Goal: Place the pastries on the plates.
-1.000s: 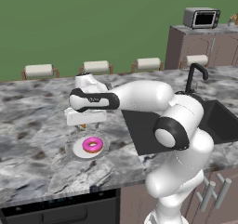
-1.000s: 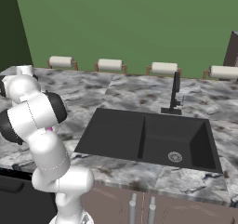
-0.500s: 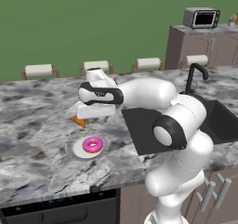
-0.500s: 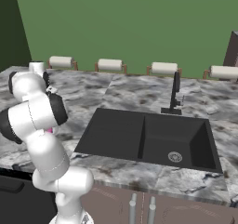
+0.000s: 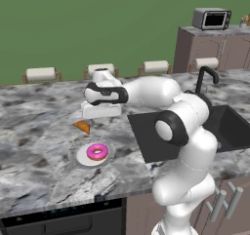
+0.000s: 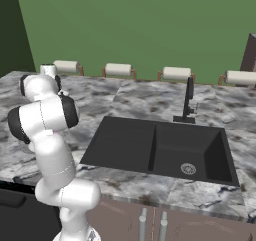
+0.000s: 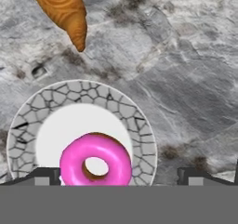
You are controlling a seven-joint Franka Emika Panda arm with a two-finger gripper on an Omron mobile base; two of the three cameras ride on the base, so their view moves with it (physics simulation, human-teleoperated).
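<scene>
1. The pincer (image 7: pixel 119 174) is seen spread wide, nothing between its tips; both dark tips rise at the bottom of the hand view, far apart.
2. In the left base view the pincer (image 5: pixel 101 116) is held above the counter (image 5: pixel 39 117), over the pastries.
3. The pink donut (image 7: pixel 95 161) is seen lying on the white-centred plate (image 7: pixel 123 111) with the grey cracked-pattern rim, just beside one fingertip (image 7: pixel 45 174).
4. In the left base view the donut (image 5: pixel 97 152) is found toward the middle of that plate (image 5: pixel 78 156).
5. The croissant (image 7: pixel 65 10) is seen on the bare marble, near the plate's rim but apart from it; the left base view places it (image 5: pixel 82 127) beyond the plate.
6. A dark sink (image 6: pixel 160 147) is noted to the arm's right.
</scene>
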